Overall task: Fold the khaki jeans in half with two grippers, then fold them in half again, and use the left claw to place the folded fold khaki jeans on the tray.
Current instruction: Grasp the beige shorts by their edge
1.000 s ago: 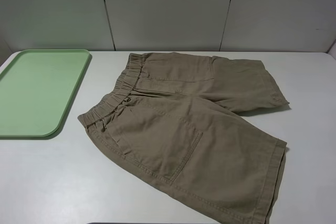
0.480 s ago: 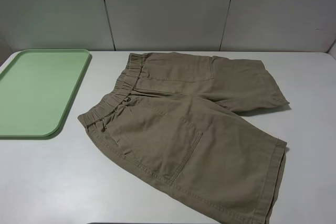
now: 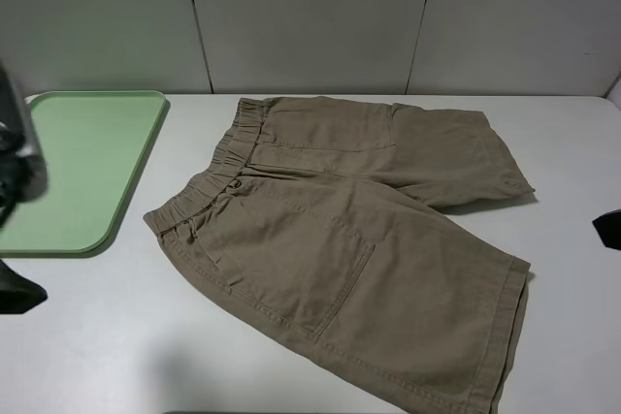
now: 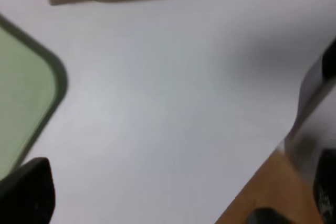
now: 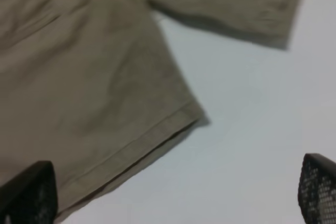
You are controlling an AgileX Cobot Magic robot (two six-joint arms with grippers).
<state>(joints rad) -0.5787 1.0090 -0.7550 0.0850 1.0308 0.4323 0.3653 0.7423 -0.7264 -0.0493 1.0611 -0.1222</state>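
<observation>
Left tool [image 4: 173, 195] hangs over bare table [image 3: 97, 336] at the near-left side. Its prongs are wide apart with nothing between them. One prong is blurred, so the spread is a read rather than crisp. Its camera faces the tray corner and the waistband end, likely lining up for that end of the garment.

Right tool [image 5: 173, 192] sits at the right table edge, prongs spread wide and empty. It is close to the near leg [image 5: 94, 103] hem corner but not touching cloth. One tool per end probably suits a two-handed first fold.

Khaki jeans [image 3: 340, 239] lie flat in the table's middle, unfolded, with nothing gripping them. The waistband [image 3: 209, 186] points left toward the tray and the legs run right. The near leg reaches almost to the front table edge. The far leg [image 3: 456, 147] angles off behind it, with a gap between the hems. Spread open like this, hems and waistband are both exposed for pinching.

Tray [image 3: 78, 162] lies at far left, just beside the waistband and apart from it, with nothing on it. It is on the left tool's side, which fits that tool doing the final placing. The jeans look wider than it, hence two folds first.

Grey wall [image 3: 310, 16] stands behind.
</observation>
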